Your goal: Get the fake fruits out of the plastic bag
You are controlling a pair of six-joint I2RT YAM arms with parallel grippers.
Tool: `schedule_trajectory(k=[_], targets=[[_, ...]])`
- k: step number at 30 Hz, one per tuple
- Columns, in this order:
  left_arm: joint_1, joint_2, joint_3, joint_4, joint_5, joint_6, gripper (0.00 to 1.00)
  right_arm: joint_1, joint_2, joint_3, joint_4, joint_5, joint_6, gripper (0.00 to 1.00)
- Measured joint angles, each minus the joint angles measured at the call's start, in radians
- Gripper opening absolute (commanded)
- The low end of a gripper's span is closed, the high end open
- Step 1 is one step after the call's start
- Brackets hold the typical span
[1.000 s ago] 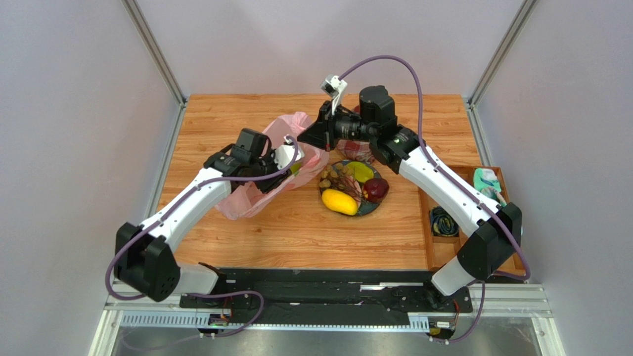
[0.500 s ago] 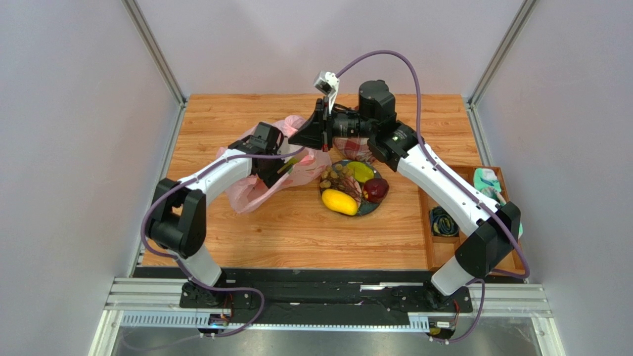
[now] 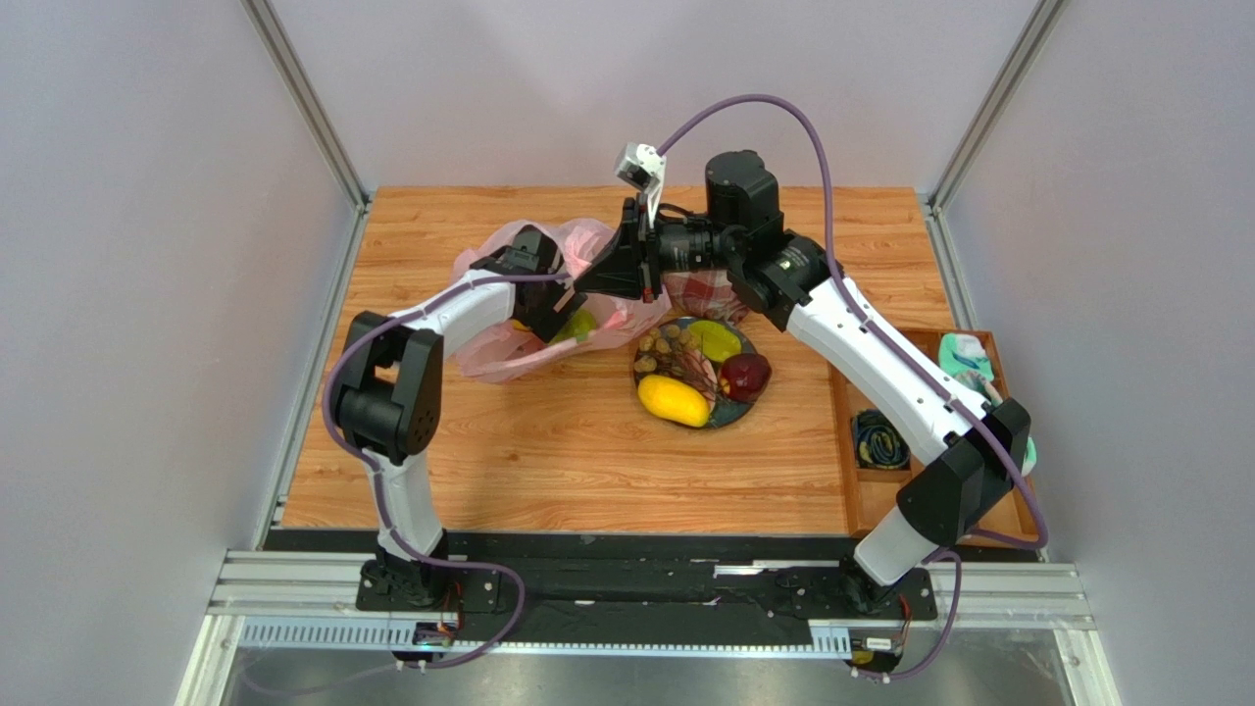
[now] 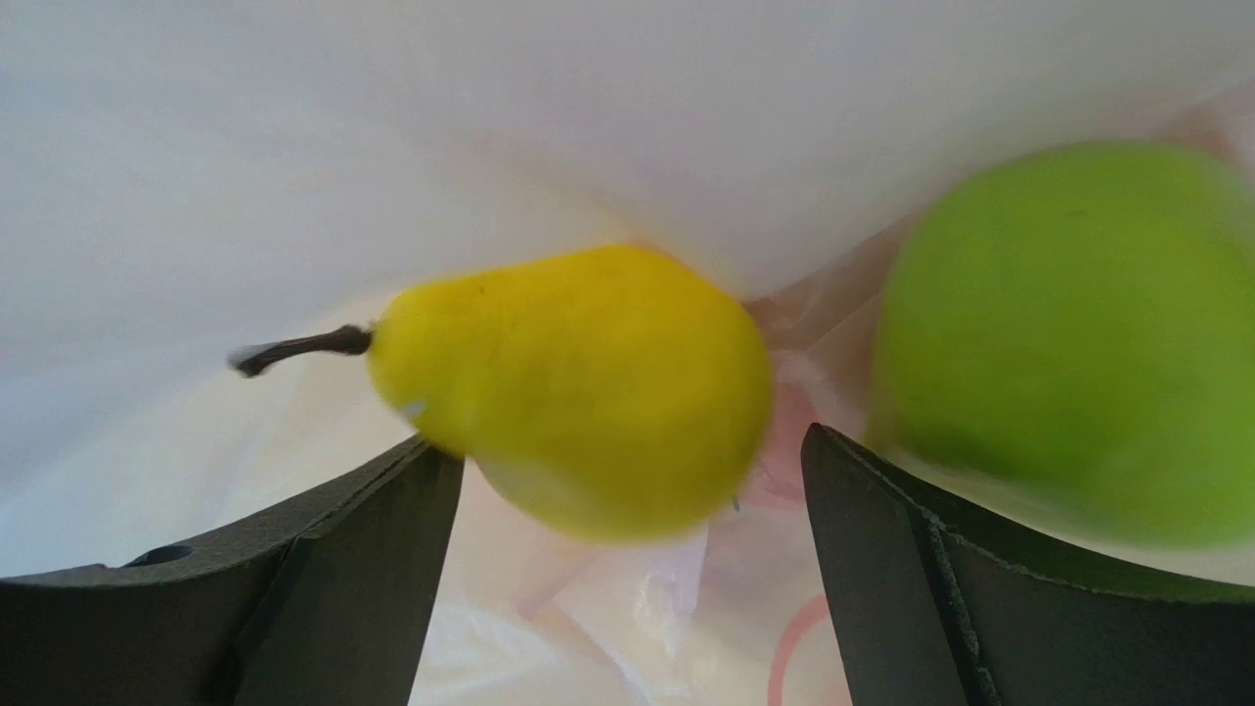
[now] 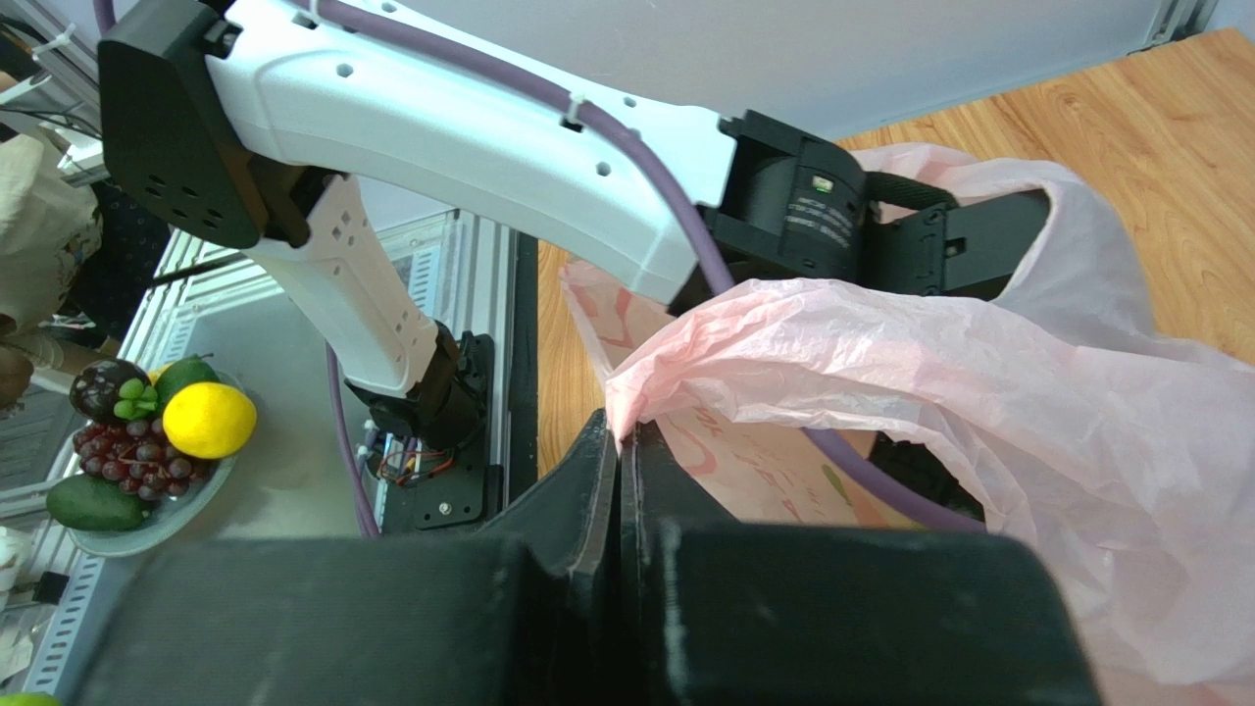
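Yellow pear sits at 12 o'clock ahead of spread-open left hand, long axis crosswise, stem toward 9 o'clock; right hand clenched on plastic bag rim

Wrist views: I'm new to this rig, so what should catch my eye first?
Inside the pink plastic bag, at the rear left of the table, a yellow pear and a green fruit lie just ahead of the open left pincer. The right pincer pinches the bag's rim, holding it up.
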Motion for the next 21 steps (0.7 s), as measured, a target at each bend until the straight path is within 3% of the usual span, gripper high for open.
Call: schedule_trajectory(k=[4, 5, 7, 8, 10, 16, 21], targets=[[0.010, 0.066, 0.005, 0.009, 0.002, -0.006, 0.77, 0.000, 0.021, 0.012, -0.007, -0.003, 0.001, 0.00], [0.011, 0.081, 0.005, 0.006, 0.003, -0.006, 0.65, 0.000, 0.024, 0.015, -0.008, -0.004, 0.002, 0.00], [0.013, 0.088, 0.006, 0.010, 0.006, -0.002, 0.54, 0.000, 0.027, 0.017, -0.006, -0.003, 0.006, 0.00], [0.014, 0.088, 0.006, 0.011, 0.009, 0.000, 0.41, 0.000, 0.027, 0.017, -0.006, -0.003, 0.008, 0.00], [0.017, 0.087, 0.006, 0.009, 0.022, 0.015, 0.23, 0.000, 0.027, 0.017, -0.005, -0.002, 0.012, 0.00], [0.027, 0.026, -0.015, -0.051, 0.122, 0.043, 0.00, 0.000, 0.027, 0.014, 0.002, 0.024, 0.018, 0.00], [0.033, -0.229, -0.078, -0.145, 0.259, 0.062, 0.00, -0.008, 0.027, -0.016, 0.023, 0.065, 0.029, 0.00]])
